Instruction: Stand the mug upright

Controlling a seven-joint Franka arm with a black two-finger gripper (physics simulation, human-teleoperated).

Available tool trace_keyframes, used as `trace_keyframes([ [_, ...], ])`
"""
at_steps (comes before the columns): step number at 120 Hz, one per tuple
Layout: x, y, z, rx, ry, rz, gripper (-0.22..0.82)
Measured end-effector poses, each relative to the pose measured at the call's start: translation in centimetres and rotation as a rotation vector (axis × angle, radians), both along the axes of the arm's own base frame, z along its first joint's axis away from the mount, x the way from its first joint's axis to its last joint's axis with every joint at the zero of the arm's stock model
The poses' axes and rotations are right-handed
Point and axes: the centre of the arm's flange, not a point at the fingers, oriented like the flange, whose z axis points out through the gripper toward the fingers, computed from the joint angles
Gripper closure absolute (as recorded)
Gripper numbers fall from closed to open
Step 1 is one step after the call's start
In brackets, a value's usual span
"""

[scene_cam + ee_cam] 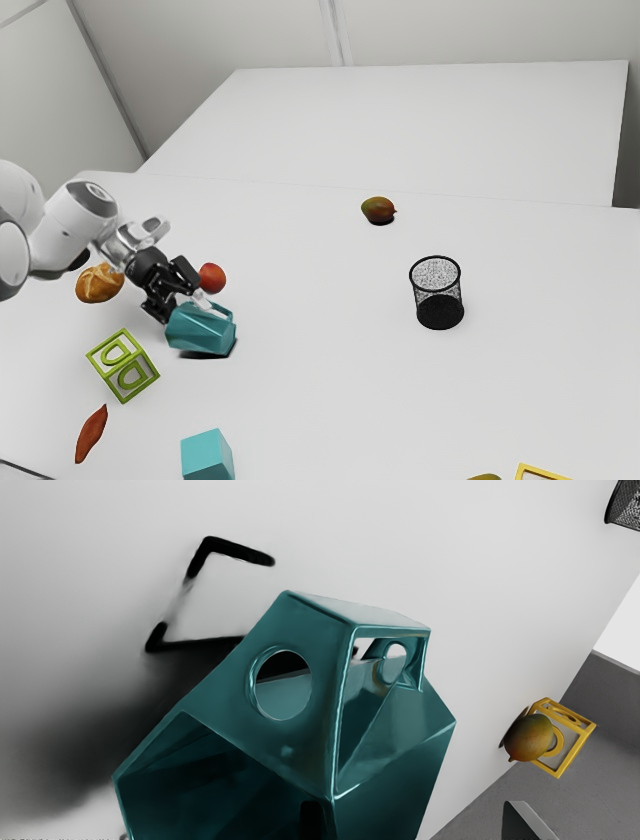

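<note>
The teal faceted mug [200,331] lies tipped over beside the gripper in the exterior view; whether it touches the table is unclear. Around its upper left edge, the black gripper [176,293] stands with its fingers apart. In the wrist view the mug [295,750] shows its angular body, a round hole and a dark hollow. The gripper [417,822] is open there: one dark fingertip [311,820] overlaps the mug's edge, while the other, grey fingertip [525,822] stands off the mug's side. Contact at the dark fingertip cannot be made out.
A red fruit [212,278] sits just behind the mug, and a bread roll [100,284] lies by the arm. Nearby are a green letter block [123,366], a reddish-brown pod [91,434] and a teal cube [207,456]. Farther off stand a mesh cup [437,293] and a mango [378,209].
</note>
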Motion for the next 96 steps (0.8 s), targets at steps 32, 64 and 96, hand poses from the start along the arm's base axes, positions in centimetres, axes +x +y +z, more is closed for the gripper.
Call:
trace_keyframes([
  [32,0.8,-1.6,2.1,-0.006,-0.030,-0.023,0.57],
  [64,1.4,-2.8,2.4,-0.007,-0.018,-0.035,0.72],
  [96,2.2,-4.0,6.6,0.050,-0.079,-0.089,0.77],
])
